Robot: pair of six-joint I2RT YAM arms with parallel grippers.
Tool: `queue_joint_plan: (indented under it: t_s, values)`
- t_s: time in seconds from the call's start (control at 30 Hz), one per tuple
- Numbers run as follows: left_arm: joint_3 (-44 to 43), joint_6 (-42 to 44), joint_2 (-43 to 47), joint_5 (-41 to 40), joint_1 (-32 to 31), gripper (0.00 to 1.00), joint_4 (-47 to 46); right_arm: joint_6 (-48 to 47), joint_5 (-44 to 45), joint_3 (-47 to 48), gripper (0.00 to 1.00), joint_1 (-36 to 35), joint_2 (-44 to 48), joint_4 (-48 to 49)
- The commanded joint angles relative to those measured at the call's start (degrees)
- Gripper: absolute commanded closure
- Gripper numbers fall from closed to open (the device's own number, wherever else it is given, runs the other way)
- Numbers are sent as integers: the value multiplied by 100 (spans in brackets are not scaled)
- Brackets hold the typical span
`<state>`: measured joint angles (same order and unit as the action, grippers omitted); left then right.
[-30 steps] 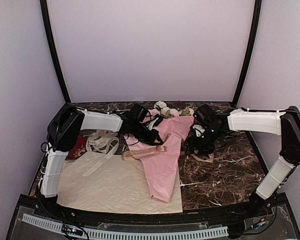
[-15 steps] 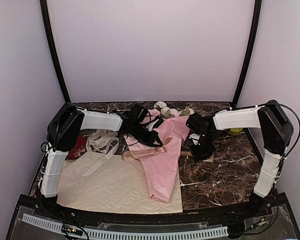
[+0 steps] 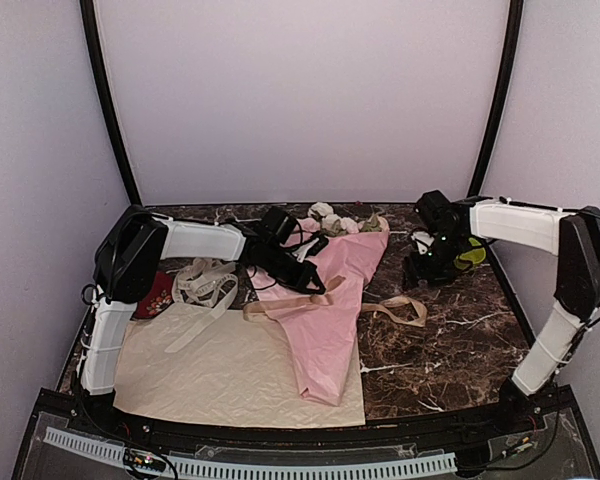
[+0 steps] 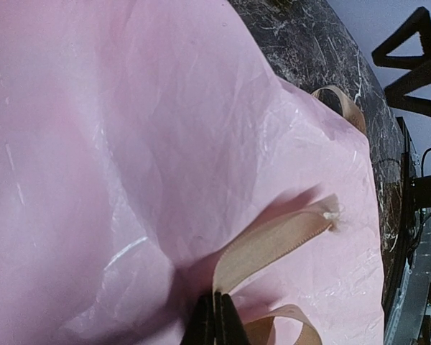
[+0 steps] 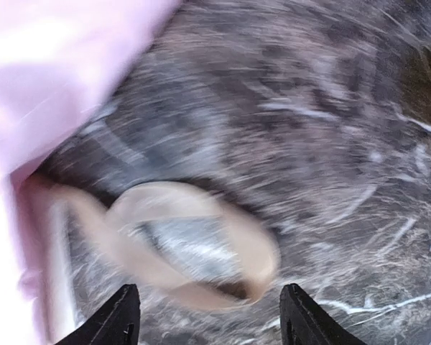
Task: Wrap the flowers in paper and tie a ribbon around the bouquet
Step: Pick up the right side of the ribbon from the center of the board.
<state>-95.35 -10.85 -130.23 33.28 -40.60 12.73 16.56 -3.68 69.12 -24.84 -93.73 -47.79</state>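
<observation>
Bouquet [image 3: 330, 325]: a long cone of crinkled pink paper. It lies on the dark brown marble table [image 3: 450, 345] with the narrow end toward the arm bases and the wide end toward the back wall.
Under the bouquet: the narrow end rests on a large pale cream-beige paper sheet [image 3: 220, 372], which is spread flat on the left half of the table.
Flowers [image 3: 338, 220]: pink and cream rose heads come out of the wide end of the cone, close to the back edge of the table.
Ribbon [image 3: 298, 303]: a long flat tan satin strip that crosses over the cone near its middle. On the right side it leaves the paper and makes a loose loop on the bare marble, just beside the cone.
Left gripper [image 4: 217, 318]: clenched on the ribbon. The two fingertips are pressed together just above the pink paper, and the tan strip comes out from between them.
Right gripper [image 5: 210, 316]: released, with the fingers partly open and nothing between them. It hangs over the marble at the right rear, apart from the cone. The ribbon loop lies below it, not touched; this wrist view is blurred.
Other things: a tangle of paler cream-white ribbon [image 3: 205, 280] lies left of the cone. Beside it is a small dark red object [image 3: 158, 295], half hidden by the left arm. A yellow-green object [image 3: 470, 255] sits behind the right gripper — I cannot tell what it is.
</observation>
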Motion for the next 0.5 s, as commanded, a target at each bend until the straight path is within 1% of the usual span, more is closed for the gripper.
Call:
queue_joint_plan:
  t_s: [0.0, 0.1, 0.17, 0.2, 0.23, 0.27, 0.3, 0.33, 0.37, 0.47]
  values:
    - [-119, 97, 78, -43, 23, 100, 284, -75, 623, 48, 29, 111, -829, -102]
    - [-124, 136, 77, -81, 26, 100, 332, -171, 434, 13, 30, 101, -1075, 27]
    - [-134, 145, 82, -85, 23, 100, 344, -204, 304, -63, 36, 108, -1136, 93]
    - [-135, 151, 78, -96, 21, 100, 344, -200, 259, -118, 42, 111, -1139, 127]
    - [-144, 159, 77, -100, 25, 100, 344, -194, 239, -167, 51, 111, -1143, 157]
    - [-150, 168, 77, -106, 25, 100, 356, -173, 272, -202, 66, 111, -1137, 164]
    - [-159, 182, 77, -125, 26, 100, 368, -145, 363, -223, 78, 111, -1113, 153]
    - [-167, 204, 77, -145, 24, 100, 381, -92, 615, -226, 91, 115, -1074, 115]
    - [-174, 219, 77, -153, 23, 100, 395, -27, 863, -203, 100, 130, -979, 55]
    - [-177, 242, 77, -164, 26, 100, 419, 341, 1748, 22, 100, 274, -451, -142]
